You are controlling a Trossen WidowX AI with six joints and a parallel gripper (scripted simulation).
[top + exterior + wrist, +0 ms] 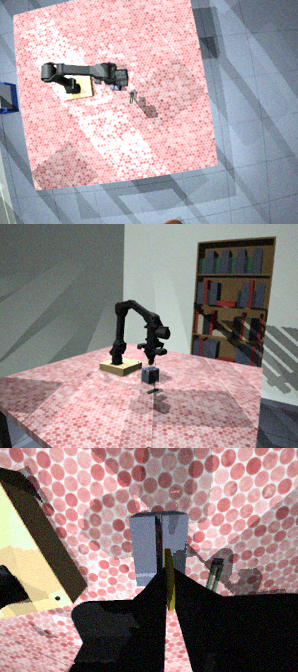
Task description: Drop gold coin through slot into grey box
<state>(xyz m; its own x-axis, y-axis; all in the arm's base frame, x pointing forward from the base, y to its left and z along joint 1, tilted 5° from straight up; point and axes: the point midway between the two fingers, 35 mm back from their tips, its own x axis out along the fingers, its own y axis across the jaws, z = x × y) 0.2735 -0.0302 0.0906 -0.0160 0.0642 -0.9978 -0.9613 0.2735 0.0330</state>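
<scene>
Above the grey box, the gripper pinched the coin edge-on, its plane parallel to the slot but offset just to one side.

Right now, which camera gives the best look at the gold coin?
The wrist view. There the coin shows edge-on as a thin gold strip pinched in the gripper, lined up with the dark slot of the grey box. In the top and exterior views the coin is too small to make out under the arm.
</scene>
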